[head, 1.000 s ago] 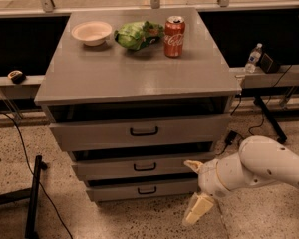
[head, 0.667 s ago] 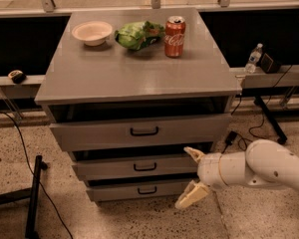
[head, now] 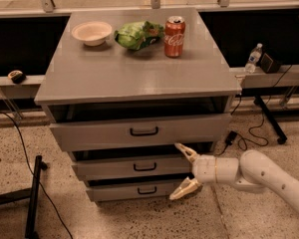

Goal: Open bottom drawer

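Observation:
The grey cabinet has three drawers. The bottom drawer (head: 134, 189) is the lowest and narrowest grey front, with a small black bar handle (head: 146, 190). It stands out a little from the cabinet. My gripper (head: 183, 172) comes in from the right on a white arm. It is open, with one finger (head: 185, 152) up by the middle drawer (head: 129, 167) and the other finger (head: 183, 189) at the right end of the bottom drawer's front. It holds nothing. The handle lies to the left of the gripper.
The top drawer (head: 139, 131) stands slightly out. On the cabinet top are a white bowl (head: 91, 32), a green bag (head: 137, 34) and a red soda can (head: 174, 30). A water bottle (head: 252, 58) stands on the right ledge. A black stand (head: 32, 198) and cables lie on the floor.
My gripper has moved left and slightly down, from above the floor right of the cabinet to the right ends of the middle and bottom drawer fronts. The drawers have not moved.

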You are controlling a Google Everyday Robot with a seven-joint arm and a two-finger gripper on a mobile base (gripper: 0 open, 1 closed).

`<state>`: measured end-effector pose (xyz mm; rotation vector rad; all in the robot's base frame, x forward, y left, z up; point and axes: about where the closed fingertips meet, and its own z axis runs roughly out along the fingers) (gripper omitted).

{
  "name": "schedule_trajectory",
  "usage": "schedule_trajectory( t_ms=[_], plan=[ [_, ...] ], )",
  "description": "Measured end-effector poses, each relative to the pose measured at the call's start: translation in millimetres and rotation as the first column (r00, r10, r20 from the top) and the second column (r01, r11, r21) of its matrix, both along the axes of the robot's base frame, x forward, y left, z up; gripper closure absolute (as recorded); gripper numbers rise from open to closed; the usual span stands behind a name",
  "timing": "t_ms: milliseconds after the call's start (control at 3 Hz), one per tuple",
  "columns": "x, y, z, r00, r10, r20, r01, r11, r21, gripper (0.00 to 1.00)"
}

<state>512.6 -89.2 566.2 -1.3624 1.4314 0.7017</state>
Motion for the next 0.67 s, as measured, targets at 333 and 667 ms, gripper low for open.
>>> schedule_trajectory(
  t_ms=[333,667],
  plan=[
    [9.7,-8.0,-73.0,0.9934,0.111,-0.026,-0.109,0.991,0.076,0.00],
    [-1.5,-12.9,-151.1,0.9733,0.218,-0.073,-0.204,0.966,0.155,0.00]
  ],
)
